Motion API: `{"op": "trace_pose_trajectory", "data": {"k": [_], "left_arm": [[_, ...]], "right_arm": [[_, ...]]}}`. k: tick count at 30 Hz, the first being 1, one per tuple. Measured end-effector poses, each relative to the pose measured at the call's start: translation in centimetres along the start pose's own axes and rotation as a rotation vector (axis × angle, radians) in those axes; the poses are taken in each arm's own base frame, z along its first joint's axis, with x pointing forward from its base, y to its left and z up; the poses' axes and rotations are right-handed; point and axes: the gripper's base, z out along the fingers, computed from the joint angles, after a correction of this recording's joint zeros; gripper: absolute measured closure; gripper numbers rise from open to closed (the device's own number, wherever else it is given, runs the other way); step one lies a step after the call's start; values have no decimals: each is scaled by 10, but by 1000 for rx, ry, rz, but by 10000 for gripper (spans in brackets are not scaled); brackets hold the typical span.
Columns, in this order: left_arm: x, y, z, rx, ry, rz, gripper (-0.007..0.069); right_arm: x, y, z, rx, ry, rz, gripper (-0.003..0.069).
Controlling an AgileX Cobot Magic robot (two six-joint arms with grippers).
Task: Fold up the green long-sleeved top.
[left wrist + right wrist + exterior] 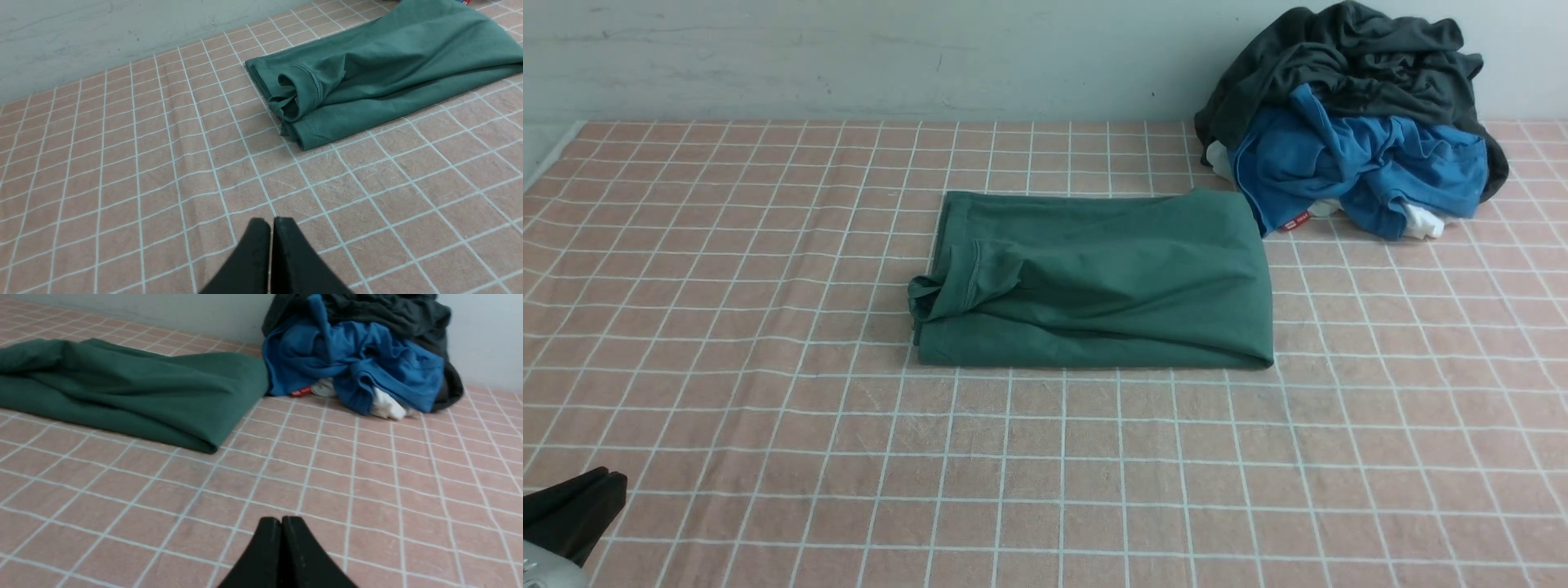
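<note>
The green long-sleeved top (1094, 282) lies folded into a rectangle in the middle of the pink checked tablecloth, a sleeve cuff bunched at its left end. It also shows in the left wrist view (367, 69) and the right wrist view (135, 392). Its logo and neck label are hidden. My left gripper (271, 222) is shut and empty, well short of the top's left end; its tip (600, 482) shows at the front view's bottom left. My right gripper (281, 520) is shut and empty, short of the top's right end, and is out of the front view.
A pile of clothes stands at the back right against the wall: a dark grey garment (1347, 57) over a blue garment (1347, 163) with white cloth (1421, 220) beneath. The blue garment (351, 359) nearly touches the top's back right corner. The tablecloth (1045, 457) covers the table.
</note>
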Motion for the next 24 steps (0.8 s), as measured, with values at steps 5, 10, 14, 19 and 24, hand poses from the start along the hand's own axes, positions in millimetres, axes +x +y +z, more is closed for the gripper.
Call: {"op": "trace_pose_trajectory", "data": {"k": [5, 10, 14, 19, 24], "left_arm": [[0, 0, 0, 1, 1, 0, 627], [0, 0, 0, 1, 1, 0, 627], [0, 0, 0, 3, 1, -1, 627], [0, 0, 0, 3, 1, -1, 627], [0, 0, 0, 3, 1, -1, 627]], "right_arm": [[1, -5, -1, 89, 6, 58, 673], [2, -9, -1, 153, 14, 74, 673], [1, -9, -1, 157, 15, 74, 673], [1, -9, -1, 157, 15, 77, 673], [1, -9, -1, 157, 15, 76, 673]]}}
